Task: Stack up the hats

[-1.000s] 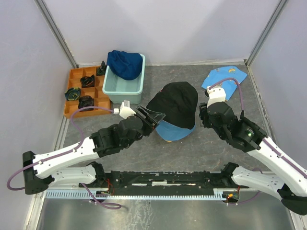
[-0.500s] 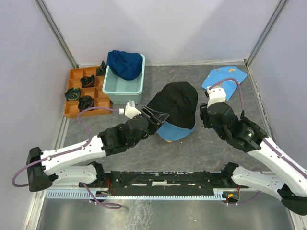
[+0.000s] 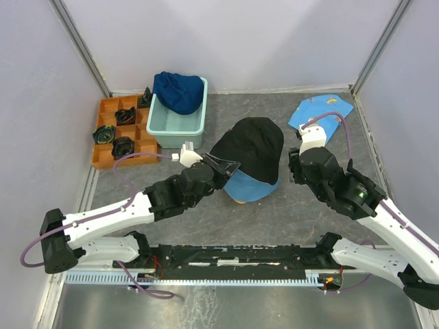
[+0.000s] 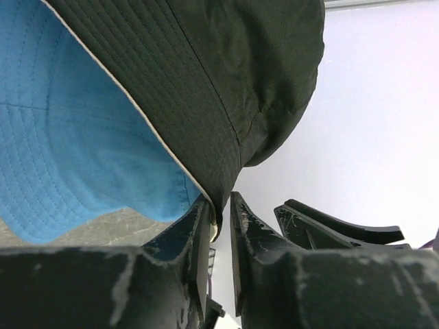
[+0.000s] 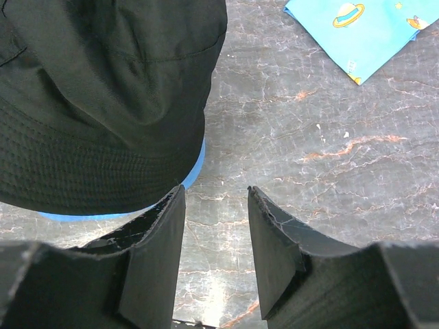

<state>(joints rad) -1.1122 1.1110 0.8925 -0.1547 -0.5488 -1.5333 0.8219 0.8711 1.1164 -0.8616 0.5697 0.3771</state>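
The black hat point(image 3: 250, 147) lies on top of the light blue hat point(image 3: 250, 186) in the middle of the table. My left gripper point(image 3: 223, 166) is at the stack's left side. In the left wrist view its jaws point(image 4: 219, 199) stand almost together, with the black hat's point(image 4: 206, 82) brim edge pinched between them and the light blue hat point(image 4: 68, 137) just below. My right gripper point(image 3: 293, 163) hangs open at the stack's right edge. In the right wrist view, bare table shows between its fingers point(image 5: 216, 190), beside the black hat point(image 5: 103, 89). A dark navy hat point(image 3: 178, 91) sits in the mint tub point(image 3: 171, 127).
An orange divided tray point(image 3: 103, 159) with small dark items stands at the left, by the tub. A flat light-blue printed cloth point(image 3: 321, 110) lies at the back right, also visible in the right wrist view point(image 5: 363, 27). Grey walls enclose the table on three sides.
My left gripper has pushed in toward the stack and closed its jaws on the black hat's brim. The right gripper has barely shifted.
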